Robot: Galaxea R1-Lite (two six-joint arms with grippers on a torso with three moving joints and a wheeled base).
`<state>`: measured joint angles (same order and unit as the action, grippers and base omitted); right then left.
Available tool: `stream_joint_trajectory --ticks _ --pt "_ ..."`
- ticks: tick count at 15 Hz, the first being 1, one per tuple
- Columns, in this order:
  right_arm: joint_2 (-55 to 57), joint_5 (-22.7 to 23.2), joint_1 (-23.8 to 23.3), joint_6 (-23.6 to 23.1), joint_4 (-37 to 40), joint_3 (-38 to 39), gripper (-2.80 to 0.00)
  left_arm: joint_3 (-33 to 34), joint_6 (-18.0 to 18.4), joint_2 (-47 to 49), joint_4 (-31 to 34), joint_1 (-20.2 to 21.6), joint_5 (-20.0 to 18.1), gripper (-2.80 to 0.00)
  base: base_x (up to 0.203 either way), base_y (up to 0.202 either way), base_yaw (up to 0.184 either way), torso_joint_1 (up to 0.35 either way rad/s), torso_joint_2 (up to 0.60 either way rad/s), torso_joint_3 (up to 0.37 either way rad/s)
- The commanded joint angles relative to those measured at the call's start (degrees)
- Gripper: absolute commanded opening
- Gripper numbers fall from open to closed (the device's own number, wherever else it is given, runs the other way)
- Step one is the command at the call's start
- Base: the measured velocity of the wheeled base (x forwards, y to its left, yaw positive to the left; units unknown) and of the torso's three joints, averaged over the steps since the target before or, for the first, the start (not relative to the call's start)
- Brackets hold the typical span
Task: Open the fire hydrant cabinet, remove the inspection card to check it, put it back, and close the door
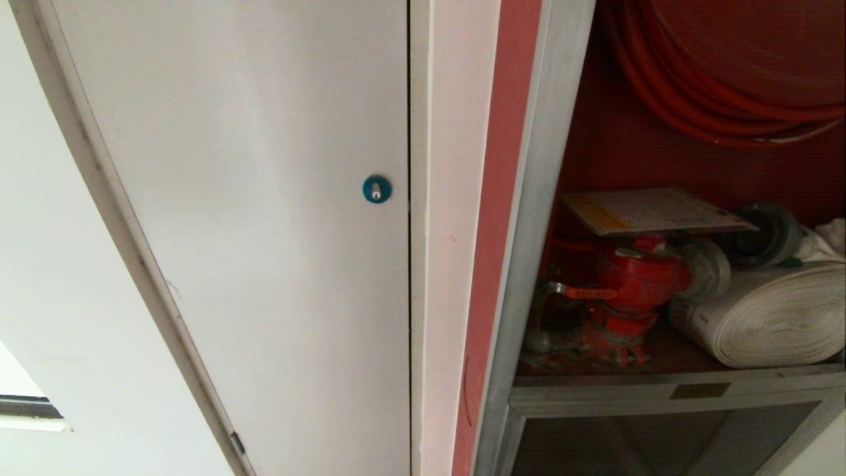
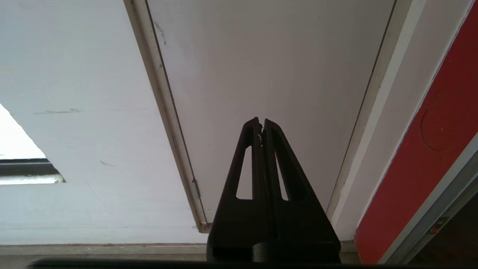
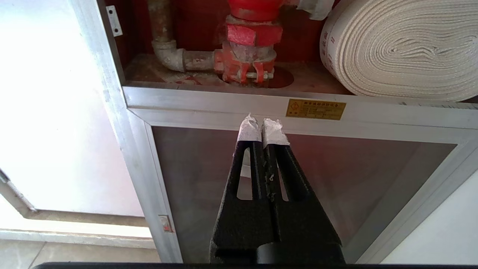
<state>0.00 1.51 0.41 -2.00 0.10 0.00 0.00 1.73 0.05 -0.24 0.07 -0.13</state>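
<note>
Up front in head view, fire hydrant cabinet (image 1: pixel 529 198) stood open; inspection card (image 1: pixel 654 210), white with yellow-orange band, lay flat atop red valve (image 1: pixel 634 277). Left gripper (image 2: pixel 261 125) faced white closet door (image 2: pixel 269 67), fingers together. Right gripper (image 3: pixel 263 125) low by lower glass panel (image 3: pixel 336 179), fingers together; reaching could knock card off.

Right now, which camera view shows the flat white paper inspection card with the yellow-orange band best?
The head view. There the flat white paper inspection card lies in full sight on top of the red valve inside the open cabinet. The right wrist view shows only the valve's lower part and the rolled white hose; the left wrist view shows no card.
</note>
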Motion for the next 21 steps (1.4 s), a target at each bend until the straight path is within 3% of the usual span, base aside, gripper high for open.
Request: stream_joint_trajectory --ticks 1,9,13,15,18,21 --pt "0.1 0.1 0.0 0.1 0.1 0.1 -2.8 0.1 0.0 0.0 0.0 0.0 0.0 -2.8 0.0 0.0 0.0 0.0 0.0 0.0" --pt "0.1 -0.2 0.0 0.2 0.3 -0.2 -2.8 0.1 0.0 0.0 0.0 0.0 0.0 -2.8 0.0 0.0 0.0 0.0 0.0 0.0" --pt "4.1 -0.2 0.0 1.2 2.5 -7.7 -2.8 0.1 0.0 0.0 0.0 0.1 0.0 -2.8 0.0 0.0 0.0 0.0 0.0 0.0" --pt "10.4 -0.1 0.0 5.8 2.7 -12.4 -2.8 0.1 0.0 0.0 0.0 0.0 0.0 -2.8 0.0 0.0 0.0 0.0 0.0 0.0" --pt "21.6 0.8 0.1 17.8 2.9 -19.9 -2.8 0.1 0.0 0.0 0.0 0.1 0.0 -2.8 0.0 0.0 0.0 0.0 0.0 0.0" --pt "29.7 2.7 0.1 25.2 2.5 -23.7 -2.8 0.1 0.0 0.0 0.0 0.0 0.0 -2.8 0.0 0.0 0.0 0.0 0.0 0.0"
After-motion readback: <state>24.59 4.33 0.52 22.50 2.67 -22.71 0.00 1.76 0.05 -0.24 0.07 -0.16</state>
